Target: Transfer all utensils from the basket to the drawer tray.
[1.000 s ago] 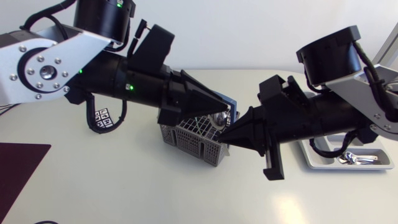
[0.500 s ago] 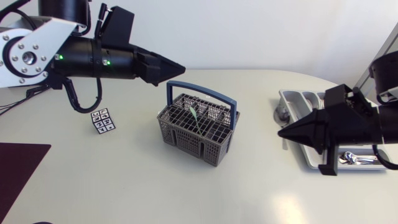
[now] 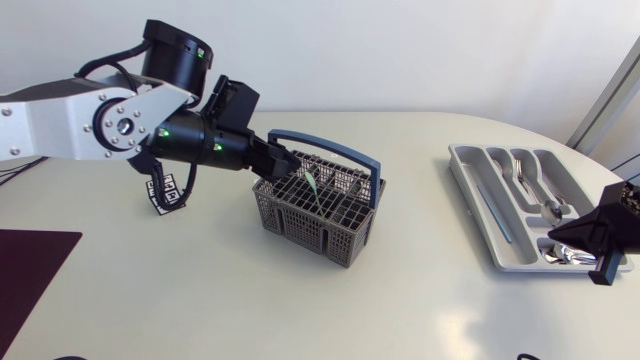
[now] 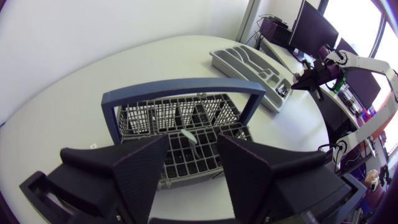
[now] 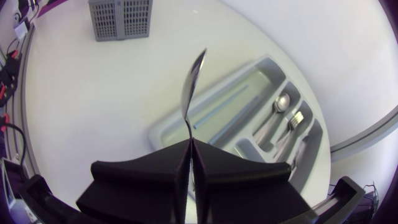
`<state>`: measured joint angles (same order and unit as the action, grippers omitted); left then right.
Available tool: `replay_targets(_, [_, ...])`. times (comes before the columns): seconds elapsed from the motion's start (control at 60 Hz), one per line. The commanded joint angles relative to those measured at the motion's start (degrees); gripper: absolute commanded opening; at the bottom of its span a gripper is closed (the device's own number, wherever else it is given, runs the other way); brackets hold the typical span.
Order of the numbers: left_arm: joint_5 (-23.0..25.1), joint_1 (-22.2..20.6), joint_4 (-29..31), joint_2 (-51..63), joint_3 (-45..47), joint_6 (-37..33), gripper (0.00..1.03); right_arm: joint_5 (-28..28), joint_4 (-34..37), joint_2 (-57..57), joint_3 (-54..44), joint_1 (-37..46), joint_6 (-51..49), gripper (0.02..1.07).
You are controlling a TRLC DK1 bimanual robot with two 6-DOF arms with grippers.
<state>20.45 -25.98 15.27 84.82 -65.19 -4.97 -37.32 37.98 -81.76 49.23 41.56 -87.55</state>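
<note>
A grey wire basket (image 3: 320, 218) with a blue handle stands mid-table; one pale utensil (image 3: 312, 184) sticks up inside it. My left gripper (image 3: 290, 165) hovers at the basket's left rim, open and empty. In the left wrist view the basket (image 4: 180, 118) lies just ahead of the left gripper (image 4: 193, 162), with the utensil's handle (image 4: 189, 135) in line with the gap. At the tray's near right corner, my right gripper (image 3: 553, 236) is shut on a spoon (image 5: 193, 78). The spoon points out from the right gripper (image 5: 191, 149) above the grey drawer tray (image 5: 230, 118).
The drawer tray (image 3: 490, 215) at the right holds forks (image 3: 520, 170) and spoons (image 3: 565, 256) in its compartments. A small marker card (image 3: 166, 192) lies left of the basket. A dark mat (image 3: 30, 275) covers the near left corner.
My right arm has drawn back from the basket to the tray at the right, carrying the spoon. My left arm moved to the left, then came down to the basket's rim.
</note>
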Motion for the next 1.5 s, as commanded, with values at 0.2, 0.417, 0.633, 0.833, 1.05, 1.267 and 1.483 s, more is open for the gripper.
replay_targets(0.2, [-1.5, -0.9, 1.1, 2.5, -1.1, 0.2, 0.56, 6.3, -12.2, -8.2, 2.4, 5.4, -10.6, 0.07])
replay_targets(0.417, [-1.5, -0.6, 1.3, 3.6, -1.3, 1.4, 0.56, 11.9, -22.4, -12.9, 1.0, 6.8, -16.0, 0.07])
replay_targets(0.633, [-1.5, 0.1, 1.5, 4.1, -1.3, 1.9, 0.56, 16.0, -31.2, -16.0, -1.9, 7.6, -19.9, 0.08])
replay_targets(0.833, [-1.5, 0.0, 1.9, 4.5, -1.8, 2.2, 0.56, 17.3, -32.8, -15.2, -5.6, 7.7, -23.0, 0.33])
replay_targets(1.05, [-1.5, -0.6, 2.0, 5.2, -2.6, 2.8, 0.56, 16.8, -31.8, -10.3, -6.9, 7.7, -20.6, 0.94])
replay_targets(1.267, [-1.5, -0.5, 3.5, 7.5, -5.3, 4.9, 0.46, 15.5, -26.8, -1.9, -8.7, 6.0, -14.1, 0.98])
replay_targets(1.483, [-1.5, -0.9, 6.6, 10.5, -8.6, 7.1, 0.42, 15.7, -24.7, 4.6, -12.6, 1.6, -10.3, 0.98])
